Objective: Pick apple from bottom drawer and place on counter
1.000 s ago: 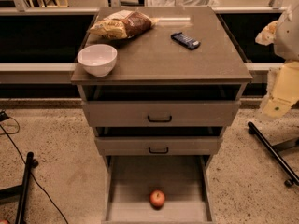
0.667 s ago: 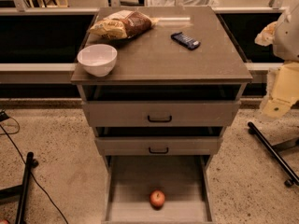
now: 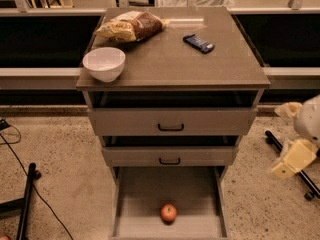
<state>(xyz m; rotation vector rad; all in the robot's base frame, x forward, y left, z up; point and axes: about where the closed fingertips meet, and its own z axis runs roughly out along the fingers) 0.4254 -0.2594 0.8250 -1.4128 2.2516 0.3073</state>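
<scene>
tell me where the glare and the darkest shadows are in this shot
Camera view: glare streak near the back of the counter; black shadow in gaps above the upper drawers; apple in the bottom drawer dimly lit; tool, low at right, bright.

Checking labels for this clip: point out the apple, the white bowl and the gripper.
apple (image 3: 168, 212), camera view, middle of its red skin.
white bowl (image 3: 104, 63), camera view, outer wall.
gripper (image 3: 292, 144), camera view, between its cream parts, at the right edge.

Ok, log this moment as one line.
stage: pre-grasp | apple: in open drawer, near front | gripper: low, picture right of cabinet, apart from apple | counter: bowl, bag, bar
</scene>
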